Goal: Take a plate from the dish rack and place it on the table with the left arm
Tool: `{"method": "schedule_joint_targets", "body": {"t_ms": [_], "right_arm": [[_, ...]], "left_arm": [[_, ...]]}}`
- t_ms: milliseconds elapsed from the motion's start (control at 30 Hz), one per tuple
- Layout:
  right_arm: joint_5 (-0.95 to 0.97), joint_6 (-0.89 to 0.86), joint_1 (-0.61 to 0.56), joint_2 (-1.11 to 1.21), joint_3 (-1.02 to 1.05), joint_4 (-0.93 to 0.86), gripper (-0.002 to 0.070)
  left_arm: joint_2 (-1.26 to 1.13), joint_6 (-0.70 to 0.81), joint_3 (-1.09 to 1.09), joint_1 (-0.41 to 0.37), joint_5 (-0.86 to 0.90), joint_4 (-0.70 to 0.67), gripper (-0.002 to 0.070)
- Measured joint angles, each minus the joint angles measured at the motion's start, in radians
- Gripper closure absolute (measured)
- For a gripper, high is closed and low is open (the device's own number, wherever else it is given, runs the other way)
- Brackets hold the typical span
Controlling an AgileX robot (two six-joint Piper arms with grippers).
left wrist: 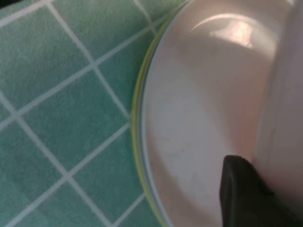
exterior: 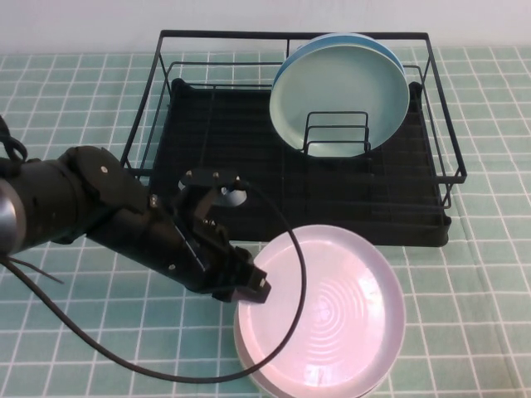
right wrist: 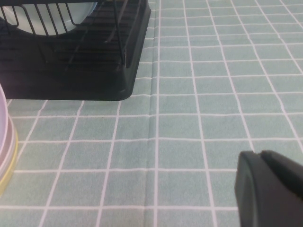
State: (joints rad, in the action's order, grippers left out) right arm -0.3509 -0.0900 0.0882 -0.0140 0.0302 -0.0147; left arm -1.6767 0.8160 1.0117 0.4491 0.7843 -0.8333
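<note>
The pale pink plate (exterior: 323,307) lies low at the front of the table (exterior: 75,91), over a stack of other plates whose rims show beneath it. My left gripper (exterior: 249,286) is at the plate's left rim, slightly open and opening; in the left wrist view one black finger (left wrist: 241,194) lies on the pink plate (left wrist: 199,118), with a yellow-green rim (left wrist: 136,142) under it. The black dish rack (exterior: 207,141) stands behind. My right gripper (right wrist: 265,158) hovers over bare tiles to the right of the rack (right wrist: 94,71), fingers together and empty; it is out of the high view.
A pale green plate (exterior: 340,95) and a bluish plate (exterior: 390,51) behind it stand upright in the rack's wire holder (exterior: 336,133). The plate stack's edge (right wrist: 5,146) shows in the right wrist view. The left arm's black cable (exterior: 124,361) loops over the front tiles.
</note>
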Motion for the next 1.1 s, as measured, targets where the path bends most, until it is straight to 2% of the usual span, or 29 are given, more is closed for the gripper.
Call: {"method": "schedule_joint_targets", "body": {"t_ms": [200, 267, 467, 600, 800, 867, 967, 1033, 1100], "right_arm": [[0.000, 0.000, 0.000, 0.000, 0.000, 0.000, 0.0694], [0.000, 0.000, 0.000, 0.000, 0.000, 0.000, 0.0694], [0.000, 0.000, 0.000, 0.000, 0.000, 0.000, 0.0694], [0.000, 0.000, 0.000, 0.000, 0.000, 0.000, 0.0694], [0.000, 0.000, 0.000, 0.000, 0.000, 0.000, 0.0694], [0.000, 0.000, 0.000, 0.000, 0.000, 0.000, 0.0694], [0.000, 0.000, 0.000, 0.000, 0.000, 0.000, 0.0694], [0.000, 0.000, 0.000, 0.000, 0.000, 0.000, 0.0694], [0.000, 0.000, 0.000, 0.000, 0.000, 0.000, 0.0694]], "left_arm": [[-0.001, 0.005, 0.000, 0.000, 0.011, 0.050, 0.0391], [-0.001, 0.005, 0.000, 0.000, 0.017, 0.052, 0.0347], [0.003, -0.007, 0.004, 0.000, 0.065, 0.092, 0.0316], [0.047, -0.090, 0.028, 0.000, 0.090, 0.194, 0.0316], [0.193, -0.224, 0.042, 0.000, 0.064, 0.413, 0.0368], [0.251, -0.272, 0.042, 0.000, 0.044, 0.490, 0.0424], [0.337, -0.332, 0.042, 0.000, 0.031, 0.604, 0.0568], [0.390, -0.365, 0.042, 0.000, 0.031, 0.675, 0.0626], [0.445, -0.400, 0.035, 0.000, 0.021, 0.719, 0.0652]]}}
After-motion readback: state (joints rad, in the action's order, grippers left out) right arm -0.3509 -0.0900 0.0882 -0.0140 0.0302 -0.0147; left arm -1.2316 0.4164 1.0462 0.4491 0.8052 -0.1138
